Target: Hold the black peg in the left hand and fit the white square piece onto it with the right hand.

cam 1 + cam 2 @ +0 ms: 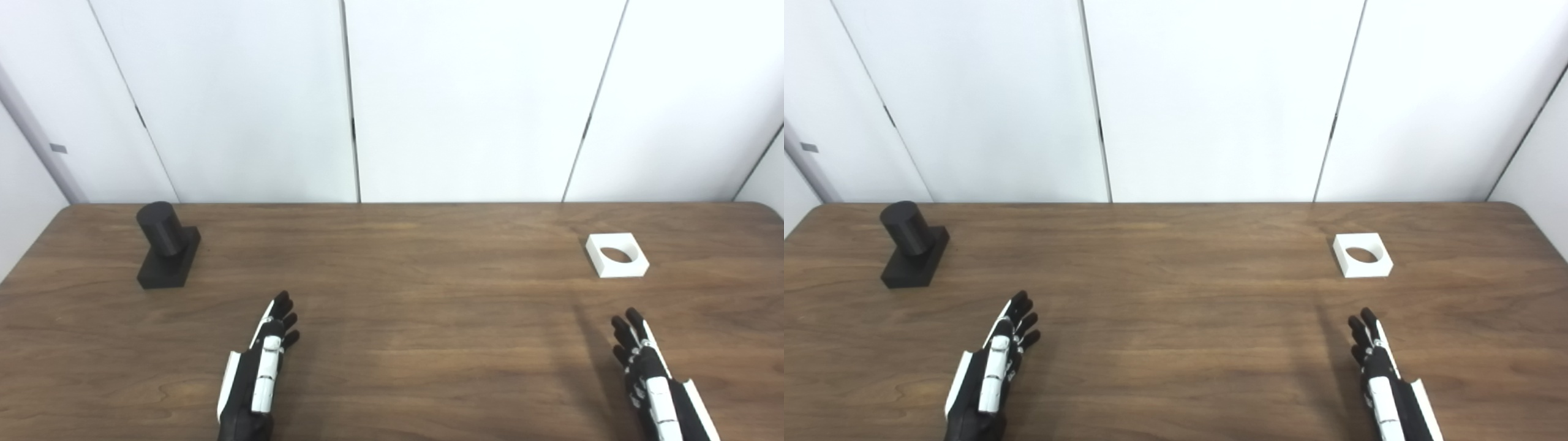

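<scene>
The black peg (pixel 164 240), a round post on an oblong base, stands upright at the far left of the wooden table (pixel 429 306). Flat at the far right lies the white square piece (pixel 617 255), with a round hole through its middle. My left hand (pixel 260 367) hovers near the front edge, open, fingers stretched forward, well short of the peg and to its right. My right hand (pixel 652 380) is open too, edge-on, in front of the white piece and apart from it. Neither hand holds anything.
White wall panels (pixel 392 98) rise straight behind the table's far edge. The table's right rear corner (pixel 1513 208) is rounded. Bare wood lies between the two hands and between the peg and the white piece.
</scene>
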Robot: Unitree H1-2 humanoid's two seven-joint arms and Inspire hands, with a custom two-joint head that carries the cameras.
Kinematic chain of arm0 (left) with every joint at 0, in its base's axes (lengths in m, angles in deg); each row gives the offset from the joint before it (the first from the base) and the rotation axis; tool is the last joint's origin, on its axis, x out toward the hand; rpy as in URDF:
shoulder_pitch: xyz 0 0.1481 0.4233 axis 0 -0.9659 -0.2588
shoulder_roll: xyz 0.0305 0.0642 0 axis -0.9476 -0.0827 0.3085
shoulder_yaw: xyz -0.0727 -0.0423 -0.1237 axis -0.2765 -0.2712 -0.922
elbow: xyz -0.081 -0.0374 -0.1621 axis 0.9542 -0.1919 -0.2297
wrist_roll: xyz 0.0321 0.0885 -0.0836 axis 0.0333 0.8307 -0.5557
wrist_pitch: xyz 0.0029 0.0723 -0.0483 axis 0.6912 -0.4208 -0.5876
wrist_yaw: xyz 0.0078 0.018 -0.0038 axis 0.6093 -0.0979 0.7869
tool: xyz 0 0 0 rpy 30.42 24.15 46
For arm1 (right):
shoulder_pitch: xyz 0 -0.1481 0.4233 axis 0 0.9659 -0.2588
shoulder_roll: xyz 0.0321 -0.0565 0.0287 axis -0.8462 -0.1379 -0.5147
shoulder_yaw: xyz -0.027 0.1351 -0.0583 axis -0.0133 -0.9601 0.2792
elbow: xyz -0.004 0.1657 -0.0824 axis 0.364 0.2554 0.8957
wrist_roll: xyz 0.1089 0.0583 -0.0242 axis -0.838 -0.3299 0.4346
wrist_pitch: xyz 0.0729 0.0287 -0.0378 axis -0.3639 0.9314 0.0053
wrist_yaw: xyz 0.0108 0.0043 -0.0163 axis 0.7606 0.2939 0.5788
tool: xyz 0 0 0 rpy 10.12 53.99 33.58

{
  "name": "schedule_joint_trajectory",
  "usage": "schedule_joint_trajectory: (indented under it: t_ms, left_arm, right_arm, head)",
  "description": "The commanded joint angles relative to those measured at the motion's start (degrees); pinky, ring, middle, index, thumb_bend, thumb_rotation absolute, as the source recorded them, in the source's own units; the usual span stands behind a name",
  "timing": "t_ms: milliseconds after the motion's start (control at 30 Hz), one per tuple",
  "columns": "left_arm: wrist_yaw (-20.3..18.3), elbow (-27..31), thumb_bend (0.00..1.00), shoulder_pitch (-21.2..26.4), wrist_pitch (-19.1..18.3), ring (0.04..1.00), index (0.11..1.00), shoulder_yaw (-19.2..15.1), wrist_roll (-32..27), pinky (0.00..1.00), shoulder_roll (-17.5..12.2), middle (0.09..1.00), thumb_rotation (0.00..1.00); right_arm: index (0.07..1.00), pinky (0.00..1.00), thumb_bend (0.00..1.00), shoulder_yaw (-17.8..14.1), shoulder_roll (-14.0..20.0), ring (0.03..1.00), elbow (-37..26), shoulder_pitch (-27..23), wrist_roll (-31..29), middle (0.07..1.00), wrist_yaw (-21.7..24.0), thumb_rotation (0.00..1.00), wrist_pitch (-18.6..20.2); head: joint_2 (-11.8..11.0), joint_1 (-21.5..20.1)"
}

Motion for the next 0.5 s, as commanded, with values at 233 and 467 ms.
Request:
schedule_joint_trajectory:
  t_ms: [233, 467]
  left_arm:
    - [0.1, 0.9, 0.52, -4.3, 1.3, 0.951, 0.966, 0.3, 0.5, 0.94, 3.2, 0.966, 1.0]
    - [0.2, 0.7, 0.52, -4.2, 1.4, 0.952, 0.97, 0.7, 0.9, 0.94, 3.4, 0.968, 1.0]
  right_arm:
    - [1.0, 1.0, 0.53, -0.4, -0.8, 1.0, 3.4, 0.5, -0.1, 0.974, -0.5, 1.0, 0.5]
    - [1.0, 1.0, 0.52, -0.8, -0.6, 0.998, 3.6, 0.5, -0.5, 0.969, -0.5, 1.0, 0.5]
  head:
    - [0.2, 0.1]
    - [0.2, 2.4]
